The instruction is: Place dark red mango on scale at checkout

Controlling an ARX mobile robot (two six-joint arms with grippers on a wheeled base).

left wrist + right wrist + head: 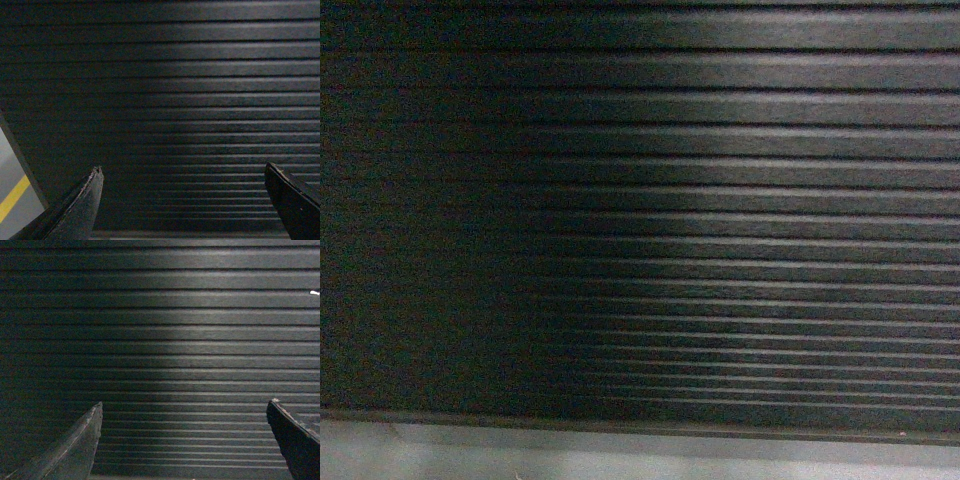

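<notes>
All three of my cameras are filled by the ribbed front of the checkout (pixel 720 200), its dark horizontal slats running right across each view. In the head view a pale grey plinth (pixel 620 455) shows along the bottom edge, so I am looking low at the face of this bench and not at its top.

My left pincer (pixel 185 200) stands wide, both fingertips far apart with nothing between them but slats. At the left edge of that view there is a sliver of grey floor (pixel 10 165) with a yellow line (pixel 12 200). My right pincer (pixel 185 437) is just as wide and just as empty.

The dark red mango is in none of the views, and neither is the scale; I cannot say where either sits. I judge the task to be barely begun: I hold no fruit and nothing shows as placed. What is left is nearly everything: finding the mango, gripping it, locating the scale and setting the fruit on its platform
</notes>
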